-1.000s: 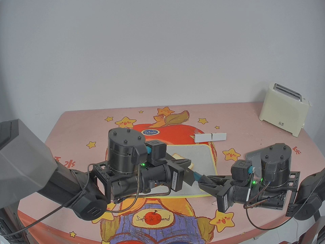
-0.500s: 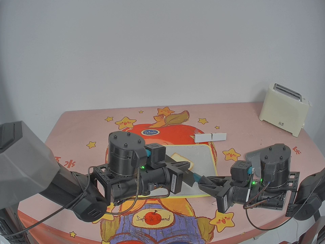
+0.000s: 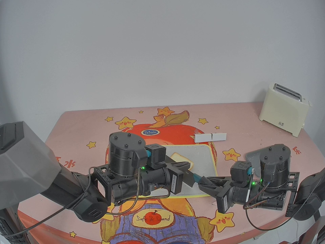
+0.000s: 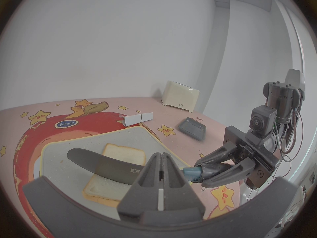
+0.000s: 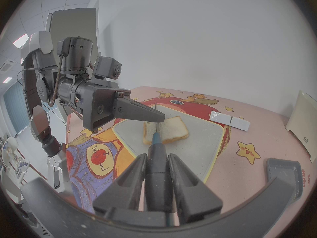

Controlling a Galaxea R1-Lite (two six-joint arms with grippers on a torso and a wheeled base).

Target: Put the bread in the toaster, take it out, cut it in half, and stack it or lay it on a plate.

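**Bread** [image 4: 127, 153]: one pale slice, flat on the board [image 4: 66, 174], near its middle. It looks whole. Judged out of the toaster and laid here for cutting.

**Knife** [image 4: 99, 164]: dark blade set on edge across the slice, teal collar and handle pointing right. How deep the edge sits cannot be told. The line looks off-centre, toward the slice's left side, so the halves may come out uneven.

**Right hand** [image 3: 203, 183]: clamped around the knife handle, low and level over the board's right edge, which keeps the blade across the bread.

**Left hand** [image 4: 159, 156]: fingers pressed together, holding nothing, just above the board by the slice's near side. Likely placed to steady bread or blade. Contact cannot be told.

**Board**: grey, yellow-rimmed, mid-bench [image 3: 237, 119].

**Dish** [image 4: 192, 128]: grey and shallow, right of the board, probably the plate for the halves.

**Card** [image 3: 210, 137]: white strip just beyond the board.

**Toaster** [image 3: 284, 110]: cream, at the far right corner, well apart.
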